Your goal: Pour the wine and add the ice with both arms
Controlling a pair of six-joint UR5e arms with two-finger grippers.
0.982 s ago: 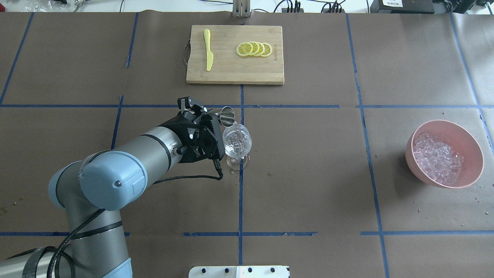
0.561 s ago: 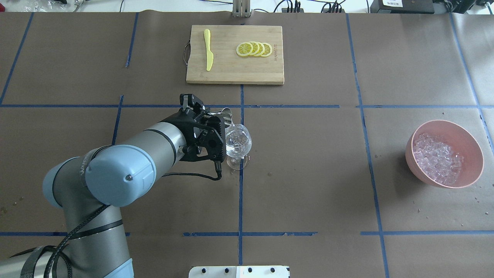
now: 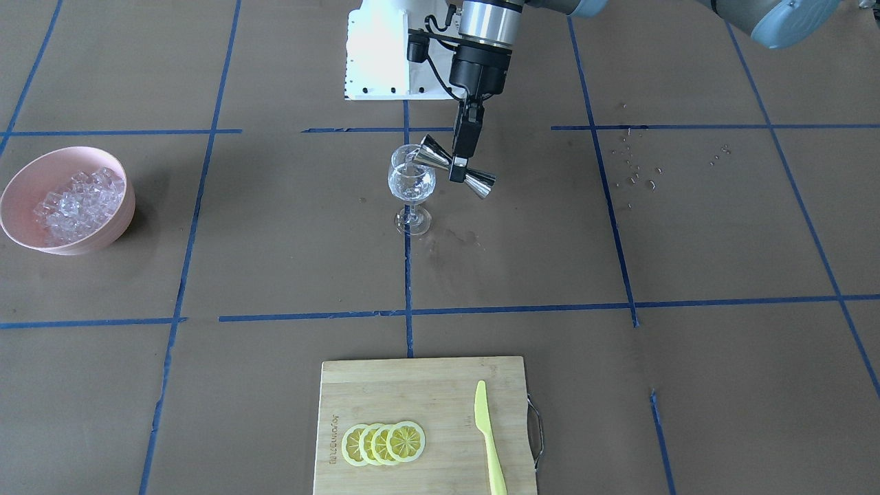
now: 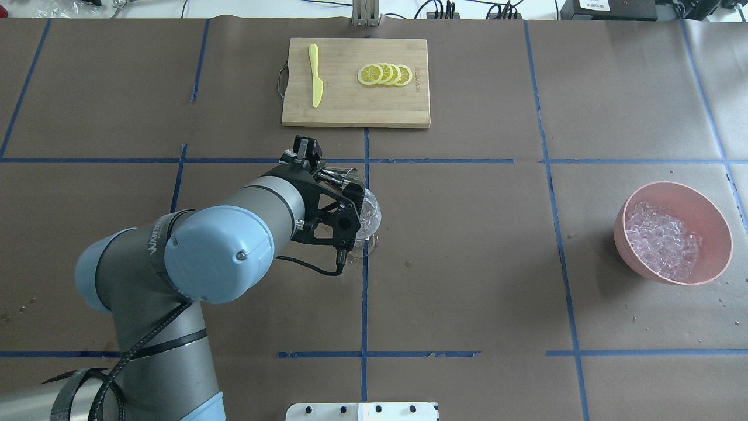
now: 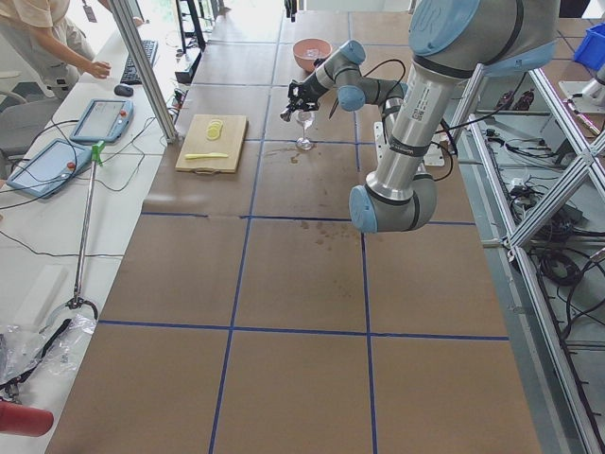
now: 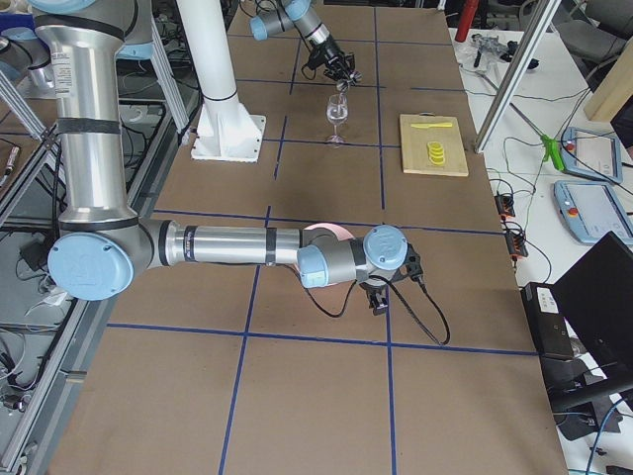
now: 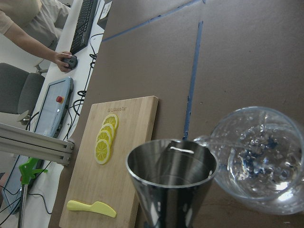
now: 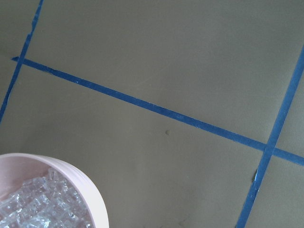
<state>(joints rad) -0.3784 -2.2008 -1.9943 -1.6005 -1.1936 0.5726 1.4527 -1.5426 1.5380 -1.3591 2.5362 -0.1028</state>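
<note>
Left end effector (image 3: 457, 170) is clamped on the steel jigger (image 3: 432, 152), tipped onto the rim of the wine glass (image 3: 411, 184) mid-desk (image 3: 619, 261). Dark flecks in the glass are the blue tape showing through. Ice (image 3: 72, 199) sits in the pink bowl (image 3: 17, 185). Right end effector (image 6: 381, 294) hangs near it, empty, can't tell if it's open or closed.

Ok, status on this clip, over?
Left pincer shut on jigger, tipped at wine glass rim; jigger looks empty. Right pincer near bowl of ice, empty, open or closed unclear. No obstruction seen.

Jigger (image 3: 432, 154) over glass (image 3: 411, 185) rim (ice (image 3: 72, 199) in bowl (image 3: 86, 245)).
</note>
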